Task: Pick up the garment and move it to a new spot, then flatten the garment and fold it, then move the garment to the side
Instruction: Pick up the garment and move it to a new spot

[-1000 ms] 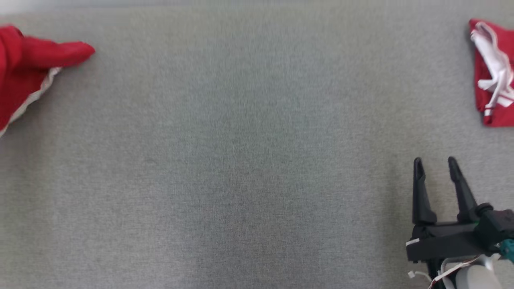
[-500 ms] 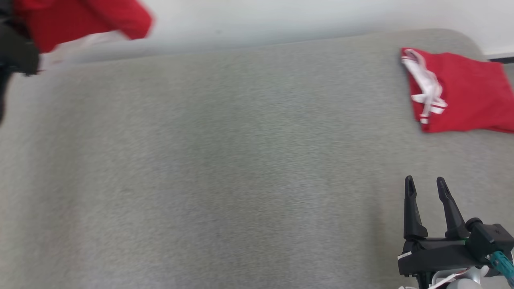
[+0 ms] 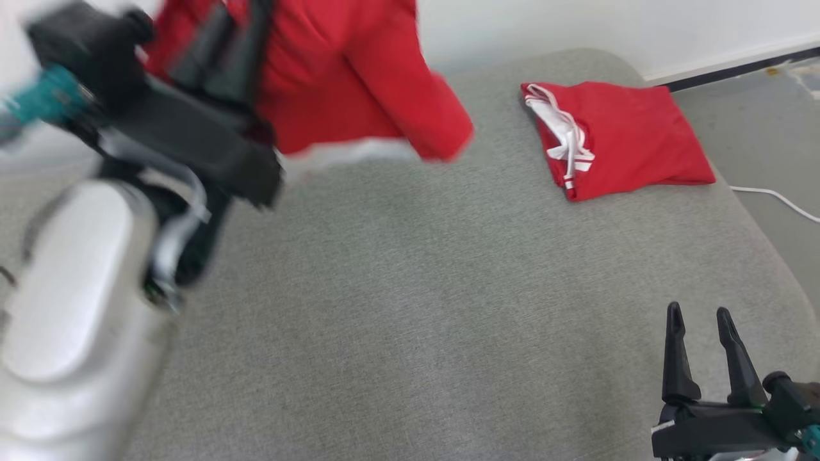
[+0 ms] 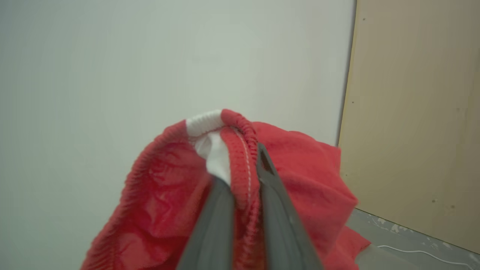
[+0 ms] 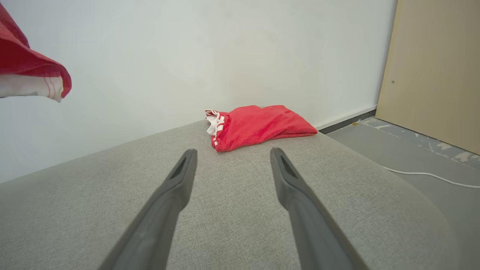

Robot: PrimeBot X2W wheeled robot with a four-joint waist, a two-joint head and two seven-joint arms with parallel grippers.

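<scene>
Lifted garment (image 3: 346,83) now hangs above grey cushion (image 3: 410,288), white wall (image 3: 576,25) behind.

Bright, even, soft light in all views. Strong motion blur over left gripper (image 3: 234,38) and garment (image 3: 346,83) in head view; crisp on cushion (image 3: 416,288) weave, folded cloth (image 3: 621,134) and right gripper (image 3: 698,317). Faint soft shadow under folded cloth. In wrist views, near fingers (image 5: 176,187) soft and out of focus, wall (image 4: 112,56) washed pale, panel (image 4: 412,112) edge slightly bowed toward right border.
</scene>
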